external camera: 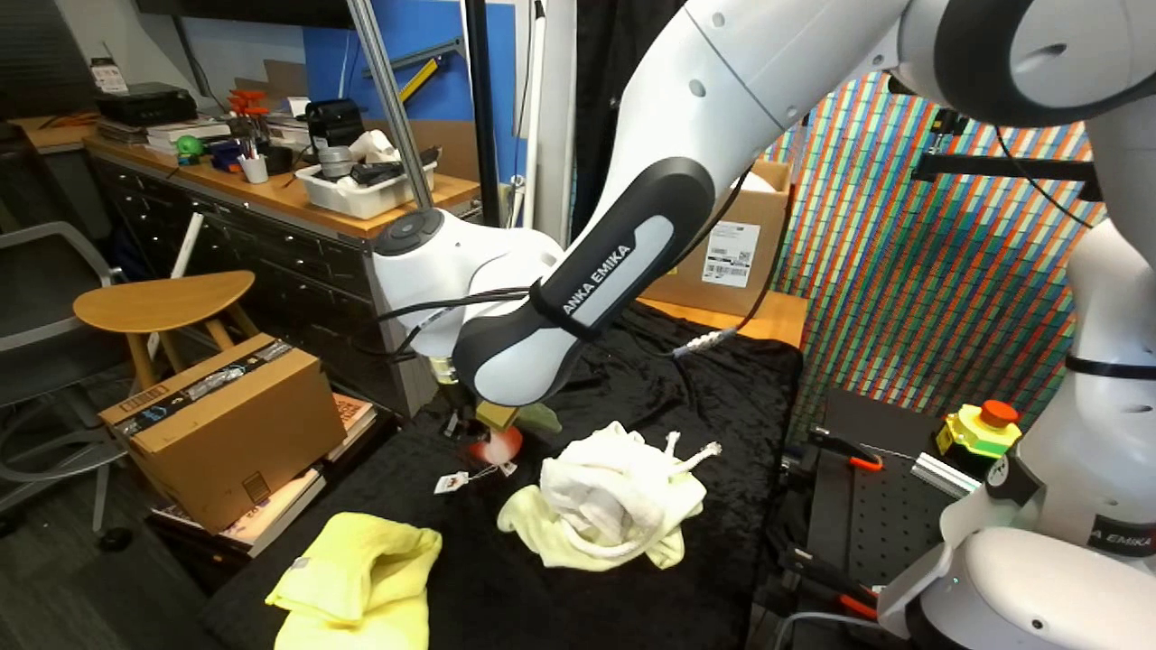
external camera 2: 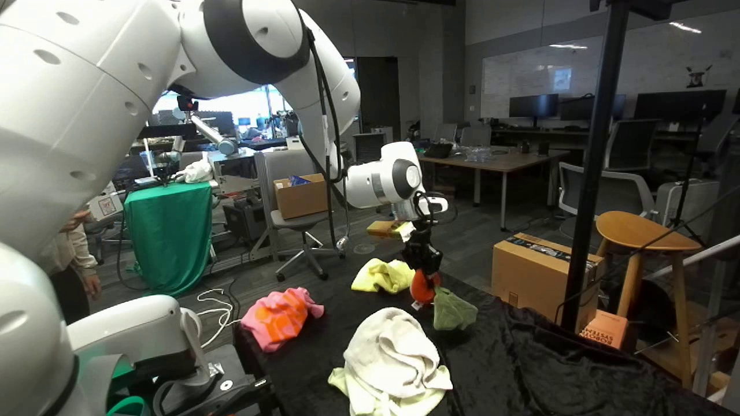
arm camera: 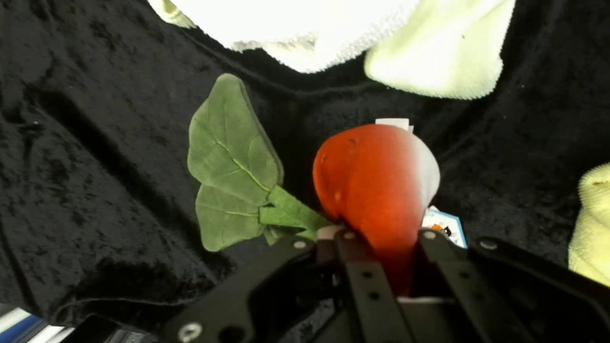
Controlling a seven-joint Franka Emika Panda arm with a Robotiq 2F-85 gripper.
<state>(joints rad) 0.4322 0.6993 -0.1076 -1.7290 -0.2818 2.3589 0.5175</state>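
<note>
Radish (arm camera: 376,176) is in the gripper (arm camera: 388,243), and it's a proper grip: the fingers (arm camera: 441,250) are pinched in on both sides of the red body. Looks like a soft toy to me, with its white end poking out to the right in the wrist view and the green leaves (arm camera: 233,171) fanned out to the left. There's a little paper tag (arm camera: 447,227) next to it too. It's down low over the black cloth (external camera: 506,591), but I can't tell if its underside is touching.

Right near it is a heap: white cloth (external camera: 623,465) bunched on top of pale yellow cloth (external camera: 533,524), with a couple of cords sticking out of one side. The heap and the radish are close but apart. The bright yellow towel (external camera: 352,578) sits off on its own, loosely folded. In an exterior view there's also a pink cloth (external camera 2: 283,318) with orange patches, crumpled at the edge of the black one.

As for the rest, the arm (external camera: 650,208) reaches right over all this, and a carton (external camera: 235,433) rests on some books (external camera: 289,510) past the table edge, with a wooden stool (external camera: 163,302) just beyond it. The e-stop (external camera: 980,429) is over near the arm's base.
</note>
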